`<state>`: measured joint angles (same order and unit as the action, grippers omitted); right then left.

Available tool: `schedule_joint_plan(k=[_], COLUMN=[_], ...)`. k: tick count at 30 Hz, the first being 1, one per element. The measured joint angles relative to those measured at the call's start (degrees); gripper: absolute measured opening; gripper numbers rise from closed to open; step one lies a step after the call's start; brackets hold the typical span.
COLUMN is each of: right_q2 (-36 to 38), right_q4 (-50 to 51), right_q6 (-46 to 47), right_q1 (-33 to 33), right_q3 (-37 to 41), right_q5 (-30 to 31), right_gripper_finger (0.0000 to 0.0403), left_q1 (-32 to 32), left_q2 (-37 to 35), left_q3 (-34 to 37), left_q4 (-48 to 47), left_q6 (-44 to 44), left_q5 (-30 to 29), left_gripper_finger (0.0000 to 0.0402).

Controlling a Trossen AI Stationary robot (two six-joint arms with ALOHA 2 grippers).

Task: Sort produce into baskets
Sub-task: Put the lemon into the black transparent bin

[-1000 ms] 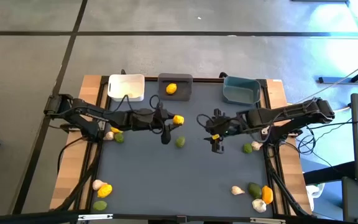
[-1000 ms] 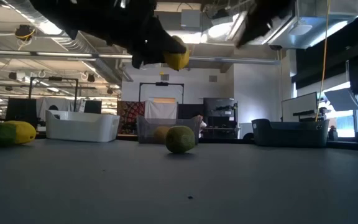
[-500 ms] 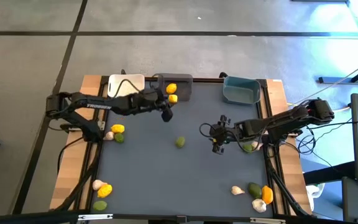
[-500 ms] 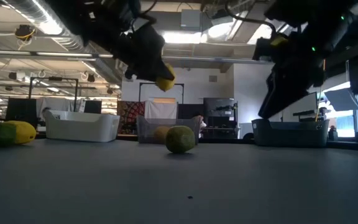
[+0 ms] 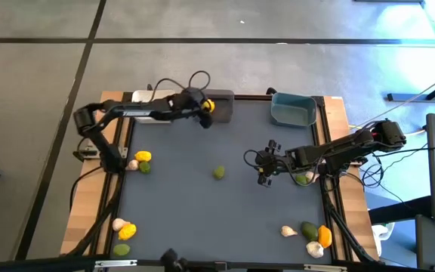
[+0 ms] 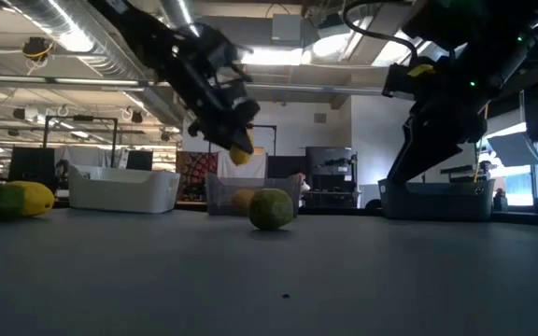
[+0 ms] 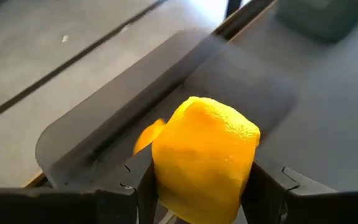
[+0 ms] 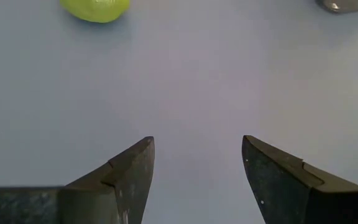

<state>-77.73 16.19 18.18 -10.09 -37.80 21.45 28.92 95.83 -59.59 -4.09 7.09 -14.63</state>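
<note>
My left gripper [image 5: 205,111] reaches to the table's far edge and is shut on a yellow lemon [image 7: 204,158], which hangs above the dark grey basket [image 5: 221,112]. Another lemon [image 7: 148,134] lies in that basket. The white basket [image 5: 151,102] stands to its left and the teal basket [image 5: 293,110] to its right. My right gripper [image 5: 263,170] hangs open, low over the table right of centre, with nothing between its fingers [image 8: 129,171]. A green lime [image 5: 219,173] rests on the table left of it. My left gripper pinches the lemon between its two fingers, one on each opposite side [image 7: 163,180]. The fingers slant down toward the far edge. The lemon [image 6: 241,154] is lifted clear, above the dark grey basket's near rim [image 6: 241,182].
Loose produce lies by the left edge [image 5: 143,156], at the near left corner [image 5: 128,230] and at the near right corner [image 5: 316,236]. Another lime [image 5: 302,179] lies under the right arm. The table's middle is dark mat [image 5: 202,211] with the first lime on it.
My left gripper has carried the lemon from the table's middle toward the far edge, swinging to above the dark grey basket, and has stayed shut on it. My right gripper has come down toward the table and has stayed open.
</note>
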Motion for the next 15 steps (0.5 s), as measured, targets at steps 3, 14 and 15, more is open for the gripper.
schedule_joint_plan(k=[3, 14, 15], right_q2=[0.0, 0.0, 0.0], right_q4=[0.05, 0.13, 0.14], right_q6=[0.02, 1.5, 1.5], right_q1=[-0.01, -0.02, -0.02], right_q3=[0.0, 0.0, 0.0], right_q5=[0.0, 0.0, 0.0], right_gripper_finger=[0.0241, 0.0241, 0.0241], left_q1=[1.64, 6.42, 6.39], left_q2=[3.78, 7.79, 7.8], left_q3=[-3.06, -3.72, -3.72], left_q4=[-1.89, -3.27, -3.22], left_q6=[0.02, 7.03, 8.28], left_q5=[0.0, 0.1, 0.11], left_gripper_finger=[0.0169, 0.0169, 0.0169])
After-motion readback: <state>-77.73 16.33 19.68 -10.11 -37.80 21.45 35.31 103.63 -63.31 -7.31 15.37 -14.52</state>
